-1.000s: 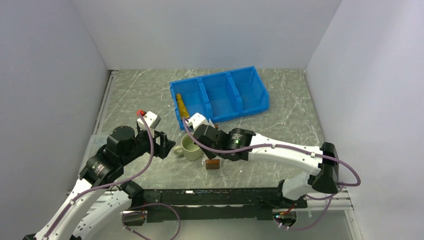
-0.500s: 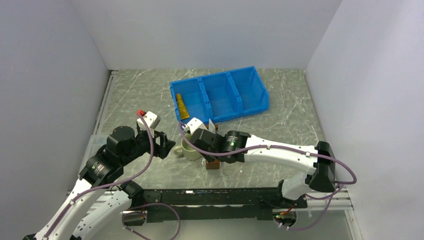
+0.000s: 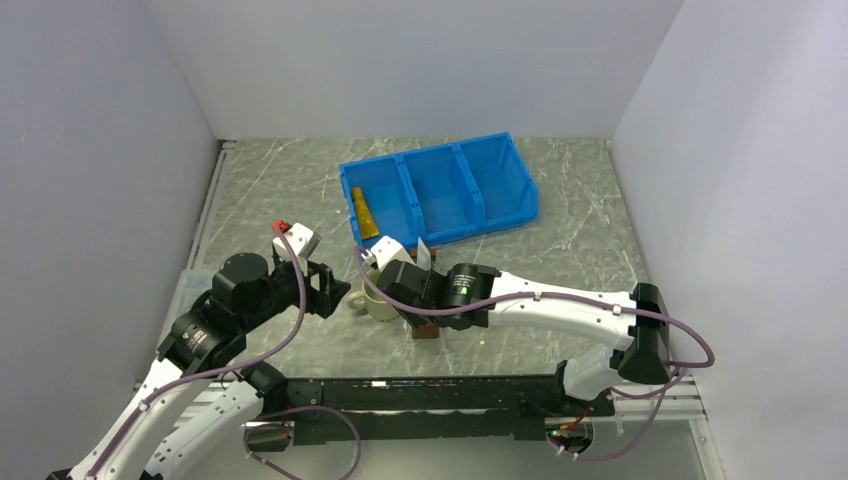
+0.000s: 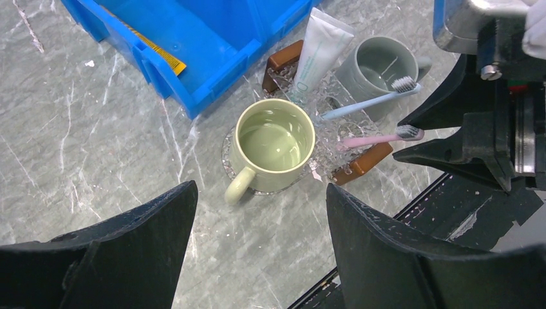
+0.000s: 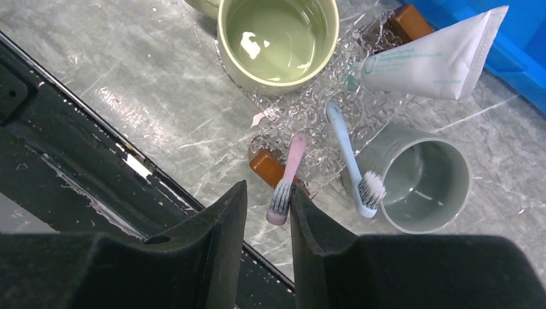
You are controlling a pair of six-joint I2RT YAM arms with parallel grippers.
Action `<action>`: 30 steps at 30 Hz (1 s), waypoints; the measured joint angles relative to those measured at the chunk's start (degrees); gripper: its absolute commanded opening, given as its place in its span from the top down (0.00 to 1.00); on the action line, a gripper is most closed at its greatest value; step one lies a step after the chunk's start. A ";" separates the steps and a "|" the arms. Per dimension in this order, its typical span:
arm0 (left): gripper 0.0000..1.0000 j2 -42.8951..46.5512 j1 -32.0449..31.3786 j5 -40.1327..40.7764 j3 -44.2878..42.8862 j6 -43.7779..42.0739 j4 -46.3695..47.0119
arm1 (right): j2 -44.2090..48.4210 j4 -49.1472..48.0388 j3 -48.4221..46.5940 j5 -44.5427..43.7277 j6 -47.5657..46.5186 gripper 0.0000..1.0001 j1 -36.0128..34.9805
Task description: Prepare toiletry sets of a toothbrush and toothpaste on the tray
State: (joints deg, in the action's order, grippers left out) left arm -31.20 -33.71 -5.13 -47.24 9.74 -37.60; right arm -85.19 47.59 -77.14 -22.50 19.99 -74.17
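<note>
Pink toothbrush (image 5: 290,168) stands upright on the clear tray (image 5: 309,109), bristle end up. Your right gripper (image 5: 269,193) hangs over that end, jaws narrowly parted, not clamping (left gripper (image 4: 261,188) wide open, empty). White toothpaste (image 5: 431,61) rests cap-end on the tray. The brush looks light, thin and slick, so it may tip. Pinch it mid-handle, gently.

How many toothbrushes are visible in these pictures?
2. The pink toothbrush stands upright on the clear tray, its head up. The blue toothbrush stands beside it, its head clear of the grey mug's rim. Others may be hidden.
</note>
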 measured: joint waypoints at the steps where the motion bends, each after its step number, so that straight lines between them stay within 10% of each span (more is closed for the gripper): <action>1: 0.22 0.00 0.00 0.00 0.00 0.00 0.00 | 0.00 0.00 -0.17 -0.07 0.04 0.66 -0.13; 30: 0.21 0.74 0.00 -0.02 0.00 0.02 -0.02 | -2.49 4.63 -5.92 -4.90 2.14 0.55 -3.37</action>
State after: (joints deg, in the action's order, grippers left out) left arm -30.46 -33.71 -5.15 -47.24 9.76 -37.63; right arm -87.68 52.23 -83.07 -27.40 22.13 -77.54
